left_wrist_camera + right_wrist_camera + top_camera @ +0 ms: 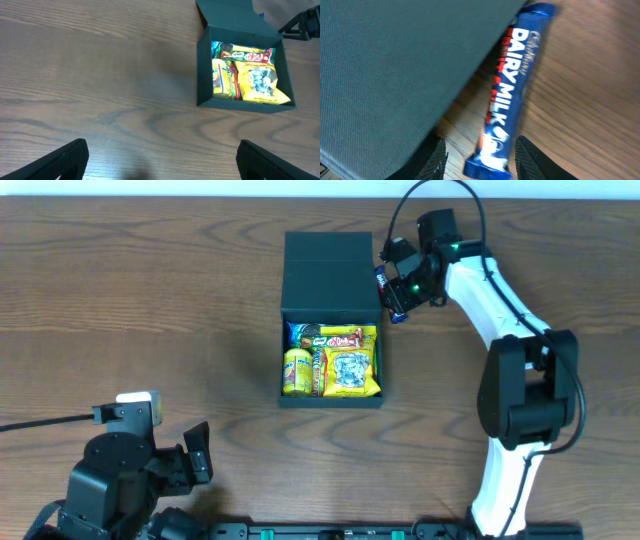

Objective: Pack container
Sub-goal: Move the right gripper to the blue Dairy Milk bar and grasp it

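Note:
The container is a dark teal-black box in the middle of the table, its flap lid open towards the back. It holds several snack packets, mostly yellow. It also shows in the left wrist view. A blue Dairy Milk bar lies on the table against the lid's right edge; it also shows in the overhead view. My right gripper is open with its fingers on either side of the bar's near end. My left gripper is open and empty over bare wood.
The wooden table stretches left of the box. The right arm reaches in from the front right. The left arm's base is at the front left.

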Robot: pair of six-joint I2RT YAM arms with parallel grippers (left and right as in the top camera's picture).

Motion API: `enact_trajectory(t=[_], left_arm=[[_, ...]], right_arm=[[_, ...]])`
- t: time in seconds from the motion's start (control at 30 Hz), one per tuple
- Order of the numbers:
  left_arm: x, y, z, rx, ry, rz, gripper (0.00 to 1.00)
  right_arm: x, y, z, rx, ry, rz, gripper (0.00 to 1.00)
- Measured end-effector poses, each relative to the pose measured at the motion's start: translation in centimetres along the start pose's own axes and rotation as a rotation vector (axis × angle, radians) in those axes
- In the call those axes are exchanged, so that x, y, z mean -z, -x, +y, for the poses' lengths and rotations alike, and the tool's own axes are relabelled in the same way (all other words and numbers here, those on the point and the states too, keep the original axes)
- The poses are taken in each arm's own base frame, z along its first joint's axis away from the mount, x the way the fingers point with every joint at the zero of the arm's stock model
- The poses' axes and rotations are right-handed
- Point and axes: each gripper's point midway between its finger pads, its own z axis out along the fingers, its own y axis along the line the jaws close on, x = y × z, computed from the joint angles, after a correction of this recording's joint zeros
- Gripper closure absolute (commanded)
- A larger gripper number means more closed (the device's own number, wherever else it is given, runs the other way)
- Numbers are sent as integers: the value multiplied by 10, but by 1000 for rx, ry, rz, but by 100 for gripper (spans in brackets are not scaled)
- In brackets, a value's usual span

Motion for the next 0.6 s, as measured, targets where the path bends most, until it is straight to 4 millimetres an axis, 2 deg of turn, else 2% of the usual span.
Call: enact_trajectory(t=[0.23, 0.6], left_arm=[[0, 0, 0, 0, 0, 0, 4], [0, 0, 0, -1, 0, 0, 5]], right_arm=[[-20, -10, 1, -3, 12, 42, 60], [-26, -16, -5, -6, -18, 70, 62]])
